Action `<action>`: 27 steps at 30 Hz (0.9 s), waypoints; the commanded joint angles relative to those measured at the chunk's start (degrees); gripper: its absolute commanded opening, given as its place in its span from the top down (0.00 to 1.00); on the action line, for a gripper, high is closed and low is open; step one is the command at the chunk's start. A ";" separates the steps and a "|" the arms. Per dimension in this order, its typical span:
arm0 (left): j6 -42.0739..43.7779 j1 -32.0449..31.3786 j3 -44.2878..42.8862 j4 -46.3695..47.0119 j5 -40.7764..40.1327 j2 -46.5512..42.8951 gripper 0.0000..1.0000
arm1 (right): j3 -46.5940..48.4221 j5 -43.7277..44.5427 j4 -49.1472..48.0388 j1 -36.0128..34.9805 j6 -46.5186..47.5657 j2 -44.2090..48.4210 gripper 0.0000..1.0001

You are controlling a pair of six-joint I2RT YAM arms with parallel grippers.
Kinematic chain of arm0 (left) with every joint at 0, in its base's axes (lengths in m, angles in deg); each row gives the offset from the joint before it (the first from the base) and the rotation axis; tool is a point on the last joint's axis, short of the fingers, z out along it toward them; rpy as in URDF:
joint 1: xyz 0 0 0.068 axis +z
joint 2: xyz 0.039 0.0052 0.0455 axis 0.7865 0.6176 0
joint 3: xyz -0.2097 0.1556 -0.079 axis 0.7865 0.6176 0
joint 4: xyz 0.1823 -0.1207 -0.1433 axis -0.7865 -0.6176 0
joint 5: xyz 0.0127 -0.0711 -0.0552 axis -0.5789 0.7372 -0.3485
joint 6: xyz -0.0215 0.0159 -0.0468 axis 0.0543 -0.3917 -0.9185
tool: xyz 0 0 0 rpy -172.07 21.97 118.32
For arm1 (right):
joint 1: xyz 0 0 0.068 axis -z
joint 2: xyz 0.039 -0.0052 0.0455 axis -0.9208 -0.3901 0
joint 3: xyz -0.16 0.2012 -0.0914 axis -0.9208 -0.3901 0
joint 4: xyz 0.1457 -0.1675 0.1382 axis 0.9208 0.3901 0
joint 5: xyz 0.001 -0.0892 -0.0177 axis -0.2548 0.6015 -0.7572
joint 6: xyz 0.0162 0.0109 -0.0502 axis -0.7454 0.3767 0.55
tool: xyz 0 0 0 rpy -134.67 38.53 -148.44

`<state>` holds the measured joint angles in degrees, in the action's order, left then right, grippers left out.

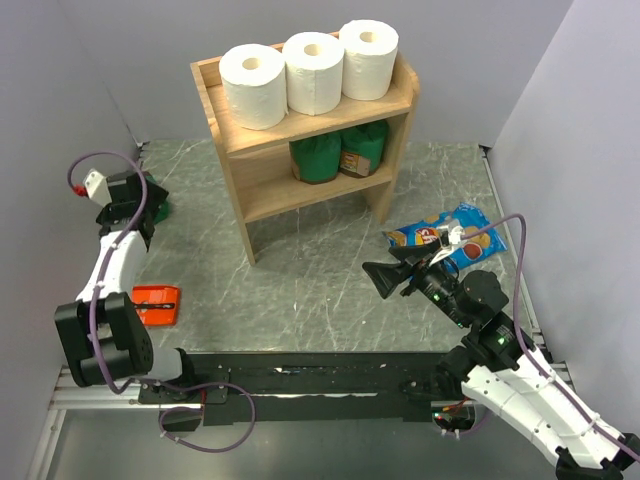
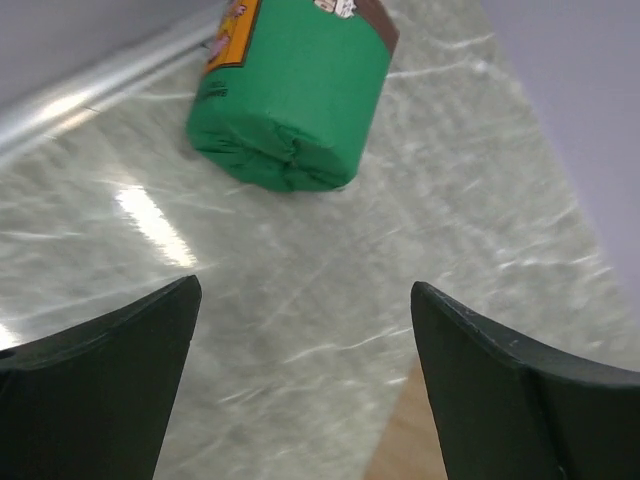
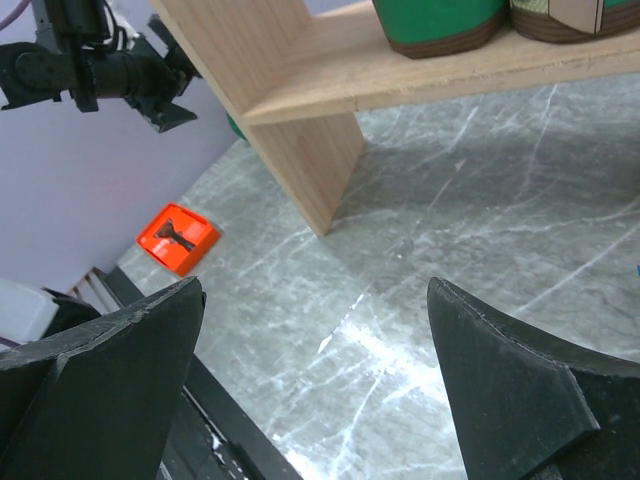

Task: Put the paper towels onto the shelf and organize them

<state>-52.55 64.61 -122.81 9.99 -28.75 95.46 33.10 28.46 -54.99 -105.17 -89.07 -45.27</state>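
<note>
Three white paper towel rolls [image 1: 311, 72] stand upright in a row on the top tier of the light wooden shelf [image 1: 262, 193]. My left gripper [image 1: 133, 198] is open and empty at the far left of the table, above a green package [image 2: 290, 90]. My right gripper [image 1: 383, 276] is open and empty, well above the table in front of the shelf, pointing left. The right wrist view shows the shelf's leg and lower tier [image 3: 330, 110].
Two green packages with brown ends [image 1: 338, 152] sit on the shelf's lower tier. An orange flat object [image 1: 157, 303] lies at the near left. A blue snack bag [image 1: 452, 237] lies right of the shelf. Grey walls enclose the table.
</note>
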 commanded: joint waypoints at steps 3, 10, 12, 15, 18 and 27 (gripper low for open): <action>-20.08 1.92 1.70 15.51 4.44 2.38 0.08 | 0.47 0.05 -1.47 -0.28 2.31 -1.09 0.00; -28.18 2.89 5.31 22.91 2.05 4.75 0.09 | 1.17 0.14 -3.14 -0.37 3.28 -4.07 0.00; -28.80 2.89 6.19 25.28 1.96 5.54 0.09 | 1.61 -0.12 -4.11 -0.28 3.45 -5.13 0.01; -28.89 3.07 5.93 25.90 1.43 7.38 0.07 | 1.87 -0.47 -4.81 -0.28 3.28 -6.53 0.00; -28.45 3.51 4.52 25.81 2.57 10.37 0.07 | 1.96 -1.09 -5.08 -0.19 3.01 -7.59 0.00; -27.31 3.77 5.40 33.81 3.72 16.70 0.12 | 1.52 0.14 -6.93 -0.19 3.72 -10.40 0.00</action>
<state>-79.83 68.07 -116.58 36.50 -25.60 110.52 33.13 27.69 -58.42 -105.15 -86.49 -54.73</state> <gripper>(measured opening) 0.895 0.994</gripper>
